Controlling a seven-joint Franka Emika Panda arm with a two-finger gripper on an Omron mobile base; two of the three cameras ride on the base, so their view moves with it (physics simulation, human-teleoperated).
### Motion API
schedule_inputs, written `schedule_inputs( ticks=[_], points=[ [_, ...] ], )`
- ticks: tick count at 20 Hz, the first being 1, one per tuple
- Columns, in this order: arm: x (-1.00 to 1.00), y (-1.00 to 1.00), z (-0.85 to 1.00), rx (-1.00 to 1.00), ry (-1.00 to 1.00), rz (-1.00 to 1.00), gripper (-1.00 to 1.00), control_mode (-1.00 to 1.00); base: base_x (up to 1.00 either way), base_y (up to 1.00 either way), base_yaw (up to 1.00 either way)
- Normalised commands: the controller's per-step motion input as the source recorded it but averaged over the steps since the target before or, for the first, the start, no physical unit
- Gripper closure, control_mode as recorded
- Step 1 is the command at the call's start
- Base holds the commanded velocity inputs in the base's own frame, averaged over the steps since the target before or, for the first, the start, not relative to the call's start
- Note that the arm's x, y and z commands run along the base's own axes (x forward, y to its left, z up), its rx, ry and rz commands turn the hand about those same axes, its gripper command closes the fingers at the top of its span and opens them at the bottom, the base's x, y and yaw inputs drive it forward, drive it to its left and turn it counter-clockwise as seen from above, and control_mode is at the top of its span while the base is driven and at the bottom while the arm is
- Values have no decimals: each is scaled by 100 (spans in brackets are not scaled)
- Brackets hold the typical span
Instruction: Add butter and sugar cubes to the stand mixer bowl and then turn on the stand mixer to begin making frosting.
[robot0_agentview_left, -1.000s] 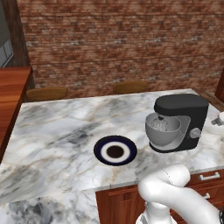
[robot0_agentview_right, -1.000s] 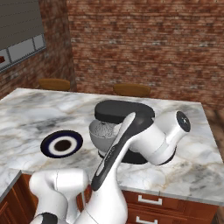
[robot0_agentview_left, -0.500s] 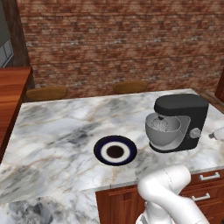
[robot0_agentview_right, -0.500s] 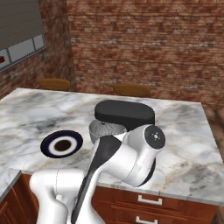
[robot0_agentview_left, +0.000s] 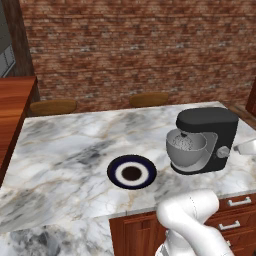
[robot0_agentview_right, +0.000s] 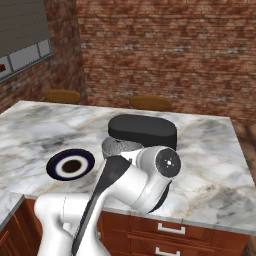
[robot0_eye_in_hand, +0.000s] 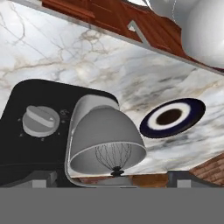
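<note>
The black stand mixer (robot0_agentview_left: 206, 136) stands on the right of the marble island, its silver knob (robot0_agentview_left: 222, 151) on the near side. The grey metal stand mixer bowl (robot0_agentview_left: 187, 150) sits under its head, with a wire whisk (robot0_eye_in_hand: 113, 156) inside. In the hand view, which is rolled upside down, the stand mixer (robot0_eye_in_hand: 26, 144), its knob (robot0_eye_in_hand: 40, 120) and the bowl (robot0_eye_in_hand: 107, 138) lie close ahead. My gripper (robot0_eye_in_hand: 113, 178) is open, its fingertips (robot0_eye_in_hand: 41, 177) wide apart with nothing between them. A white part of my hand (robot0_agentview_left: 248, 147) shows just right of the mixer. Butter and sugar cubes are out of view.
A dark-blue-rimmed plate (robot0_agentview_left: 131, 172) with a white ring lies left of the mixer on the marble top (robot0_agentview_left: 65, 160). Wooden drawers (robot0_agentview_left: 235, 215) run under the counter's near edge. Two stools (robot0_agentview_left: 149, 99) stand at the far side before the brick wall. My elbow (robot0_agentview_right: 160, 170) hides the mixer's front.
The arm has swung: its elbow moved left across the mixer in the right base view, and the hand at the mixer's right side has dropped lower. The jaws stayed open.
</note>
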Motion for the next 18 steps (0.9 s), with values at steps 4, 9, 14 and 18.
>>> schedule_inputs(
  ticks=[4, 9, 14, 18],
  points=[
    [2, -15, -46, -28, -49, 35, -100, -100, 0, 0, 0],
    [1, 0, -37, -16, -29, 12, -100, -100, 0, 0, 0],
    [-21, 1, -36, 38, -24, -13, -100, -100, 0, 0, 0],
    [-59, -1, -61, 52, -24, -37, -100, -100, 0, 0, 0]
  ],
)
